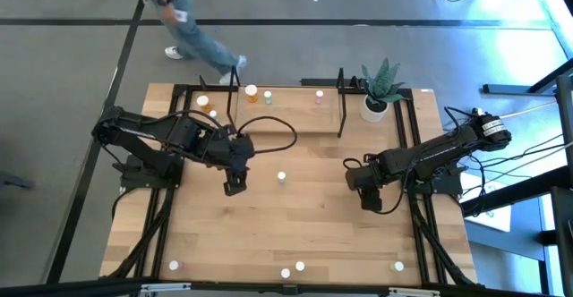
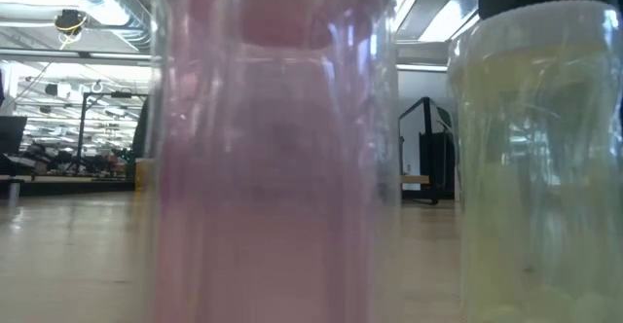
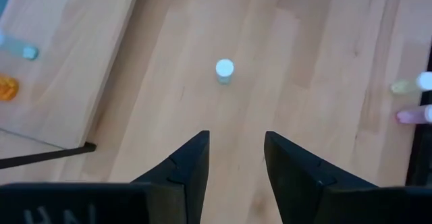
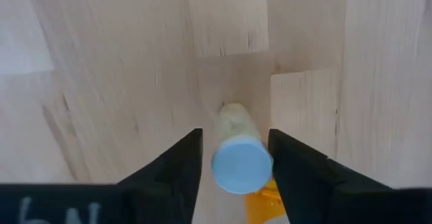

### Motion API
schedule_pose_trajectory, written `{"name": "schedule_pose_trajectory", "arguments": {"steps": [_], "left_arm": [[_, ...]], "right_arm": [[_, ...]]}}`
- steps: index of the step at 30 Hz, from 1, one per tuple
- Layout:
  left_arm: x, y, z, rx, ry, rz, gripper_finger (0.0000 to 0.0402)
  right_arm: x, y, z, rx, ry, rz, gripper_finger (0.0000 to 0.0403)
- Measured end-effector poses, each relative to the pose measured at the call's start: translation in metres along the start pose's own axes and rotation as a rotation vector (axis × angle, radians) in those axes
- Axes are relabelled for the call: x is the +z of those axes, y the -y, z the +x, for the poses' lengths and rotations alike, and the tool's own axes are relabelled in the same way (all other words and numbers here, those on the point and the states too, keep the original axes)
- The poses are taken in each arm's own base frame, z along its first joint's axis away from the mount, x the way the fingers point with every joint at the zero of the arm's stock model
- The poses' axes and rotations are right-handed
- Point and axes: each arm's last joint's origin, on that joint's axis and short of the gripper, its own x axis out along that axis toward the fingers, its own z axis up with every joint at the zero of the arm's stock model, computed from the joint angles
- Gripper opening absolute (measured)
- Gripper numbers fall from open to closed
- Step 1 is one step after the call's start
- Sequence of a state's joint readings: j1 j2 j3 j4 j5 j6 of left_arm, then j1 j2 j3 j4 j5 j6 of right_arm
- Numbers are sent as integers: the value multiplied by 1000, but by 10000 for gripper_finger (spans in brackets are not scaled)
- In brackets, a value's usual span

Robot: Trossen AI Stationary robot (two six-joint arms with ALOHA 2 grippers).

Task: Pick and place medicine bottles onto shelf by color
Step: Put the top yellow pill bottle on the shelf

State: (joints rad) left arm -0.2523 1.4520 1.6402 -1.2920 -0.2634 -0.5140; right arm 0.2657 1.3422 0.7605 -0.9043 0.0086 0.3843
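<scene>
My right gripper (image 1: 372,200) points down at the table's right, open, its fingers (image 4: 192,150) on either side of an upright medicine bottle (image 4: 233,119) with a pale body and a white cap (image 4: 241,163). My left gripper (image 1: 235,187) hangs open with nothing between its fingers (image 3: 236,135), left of a green bottle (image 1: 282,178) that stands on the table (image 3: 224,70). Several bottles (image 1: 252,91) stand on the shelf (image 1: 286,109) at the far side. More bottles (image 1: 300,266) stand by the near edge; a pink bottle (image 2: 273,167) and a whitish bottle (image 2: 545,167) fill the low view. My right gripper comes from above with a finger on each side of the cap. One finger (image 4: 280,163) stands right at the cap's edge (image 4: 268,162); I cannot tell whether it touches. A narrow gap shows on the other side. The bottle stands on the table.
A potted plant (image 1: 376,100) stands at the shelf's right end. Black upright loops (image 1: 340,100) rise from the shelf. A person (image 1: 179,11) walks beyond the table's far edge. A small bottle stands between the two arms.
</scene>
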Motion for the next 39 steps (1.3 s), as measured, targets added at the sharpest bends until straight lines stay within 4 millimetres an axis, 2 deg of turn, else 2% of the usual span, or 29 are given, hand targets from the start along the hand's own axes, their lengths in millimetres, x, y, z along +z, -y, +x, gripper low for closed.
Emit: {"name": "schedule_pose_trajectory", "arguments": {"steps": [8, 17, 25, 32, 39], "left_arm": [[1, 0, 0, -4, 7, -2, 135], [1, 0, 0, -4, 6, -1, 135], [1, 0, 0, -3, 6, -1, 135], [1, 0, 0, -3, 6, 0, 135], [1, 0, 0, -3, 6, 0, 135]], "right_arm": [[0, 0, 0, 2, -1, 0, 128], [0, 0, 0, 1, -1, 8, 132], [3, -1, -2, 15, 16, 112, 126], [20, -6, -29, 58, 92, 212, 125], [45, 0, -59, 91, 172, 305, 125]]}}
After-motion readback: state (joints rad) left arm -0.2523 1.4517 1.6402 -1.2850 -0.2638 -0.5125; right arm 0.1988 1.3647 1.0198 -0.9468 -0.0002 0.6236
